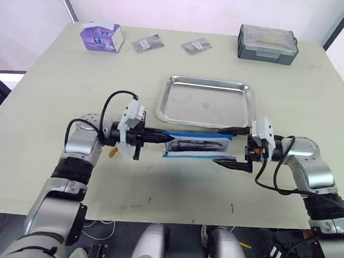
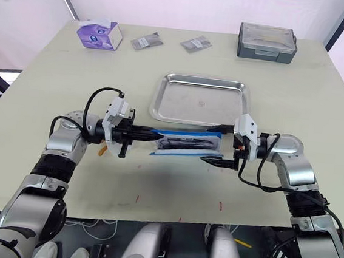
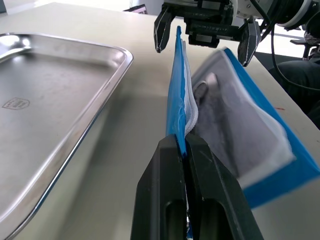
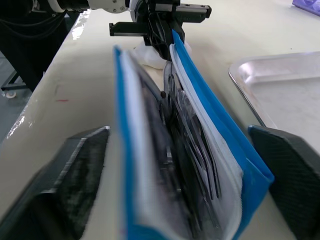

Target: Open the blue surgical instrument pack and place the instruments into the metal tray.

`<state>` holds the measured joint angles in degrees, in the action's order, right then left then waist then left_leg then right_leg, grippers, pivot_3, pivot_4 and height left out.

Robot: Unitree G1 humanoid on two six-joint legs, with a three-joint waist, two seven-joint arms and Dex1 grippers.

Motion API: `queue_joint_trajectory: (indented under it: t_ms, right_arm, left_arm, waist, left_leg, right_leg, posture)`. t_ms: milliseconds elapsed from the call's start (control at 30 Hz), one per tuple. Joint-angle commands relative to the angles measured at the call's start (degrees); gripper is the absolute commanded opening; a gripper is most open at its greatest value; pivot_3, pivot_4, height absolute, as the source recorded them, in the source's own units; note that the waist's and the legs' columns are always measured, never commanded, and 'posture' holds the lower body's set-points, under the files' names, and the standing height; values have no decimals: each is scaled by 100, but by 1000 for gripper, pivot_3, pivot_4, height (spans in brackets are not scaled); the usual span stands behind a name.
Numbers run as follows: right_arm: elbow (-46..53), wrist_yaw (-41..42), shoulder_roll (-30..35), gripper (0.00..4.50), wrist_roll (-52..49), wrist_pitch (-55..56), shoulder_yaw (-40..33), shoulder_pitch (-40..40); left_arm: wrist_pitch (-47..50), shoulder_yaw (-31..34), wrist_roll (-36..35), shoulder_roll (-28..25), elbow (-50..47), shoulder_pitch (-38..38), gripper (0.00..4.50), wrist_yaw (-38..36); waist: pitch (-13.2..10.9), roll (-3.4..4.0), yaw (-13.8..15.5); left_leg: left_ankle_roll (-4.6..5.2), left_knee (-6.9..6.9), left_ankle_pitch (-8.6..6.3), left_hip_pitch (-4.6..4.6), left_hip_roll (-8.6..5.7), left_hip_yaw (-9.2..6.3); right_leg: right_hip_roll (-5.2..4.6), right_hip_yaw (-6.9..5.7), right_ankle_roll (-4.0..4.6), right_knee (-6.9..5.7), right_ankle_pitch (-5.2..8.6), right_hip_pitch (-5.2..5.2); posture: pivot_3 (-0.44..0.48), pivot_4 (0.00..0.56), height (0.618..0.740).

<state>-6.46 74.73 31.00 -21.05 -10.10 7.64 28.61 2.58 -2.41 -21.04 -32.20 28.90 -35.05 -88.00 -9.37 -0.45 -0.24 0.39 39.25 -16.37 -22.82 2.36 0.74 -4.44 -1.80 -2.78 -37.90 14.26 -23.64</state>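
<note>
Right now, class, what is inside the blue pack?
Inside the blue pack, dark thin instruments lie against its grey-white lining. How many there are, and their lower ends, cannot be seen: the layers cover them.

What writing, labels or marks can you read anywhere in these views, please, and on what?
No text is legible.
Metal tray: small stamped emblem on its floor, too small to read.
Purple-and-white box: print too blurred.
Two grey foil packets: labels too small.
Blue surgical instrument pack: no print discernible.
</note>
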Motion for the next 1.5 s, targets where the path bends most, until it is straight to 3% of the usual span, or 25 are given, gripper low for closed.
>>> queue_joint_trajectory:
  t_ms: [33,167,267,500,967,1500]
  right_arm:
    - [927,94,339,4431,-765,-728,-445,-215]
    - [1475,-68,489,4431,-1419,-1475,-723,-331]
    - [1606,-420,340,3649,-1756,-1818,-916,-244]
    - [1394,-588,244,32,-1422,-1701,-695,-321]
    - [1432,-492,284,32,-589,-1099,15,-1369]
    - [1597,-599,436,32,-382,-1188,125,-1717]
  left_arm:
    - [-228,-53,84,65,176,-157,0,-158]
    - [-393,-79,159,104,354,-234,0,-223]
    - [-482,-96,191,129,474,-278,0,-267]
    - [-781,-175,296,198,757,-400,0,-408]
    - [-918,-180,349,432,1197,-640,0,-399]
    - [-958,-483,376,562,1336,-763,0,-450]
  waist:
    - [0,0,42]
    - [1,-1,55]
    - [1,-1,61]
    - [1,-1,89]
    - [1,-2,107]
    - [3,-4,122]
  left_leg:
    - [0,0,0,-1,0,0]
    - [14,5,-8,1,0,0]
    - [15,5,-9,1,0,-1]
    - [15,5,-9,0,-1,2]
    - [16,6,-9,-1,-1,1]
    - [15,9,-9,-1,-3,-1]
  right_leg:
    - [-1,-1,0,0,0,0]
    - [-1,0,0,-3,0,2]
    - [0,0,0,-2,0,2]
    - [-1,1,0,-1,0,2]
    - [-1,-1,-1,0,0,3]
    - [-2,-2,-1,1,0,7]
  posture:
    - [0,150,727]
    - [0,150,727]
    - [0,150,727]
    - [0,150,727]
    - [0,150,727]
    - [0,150,727]
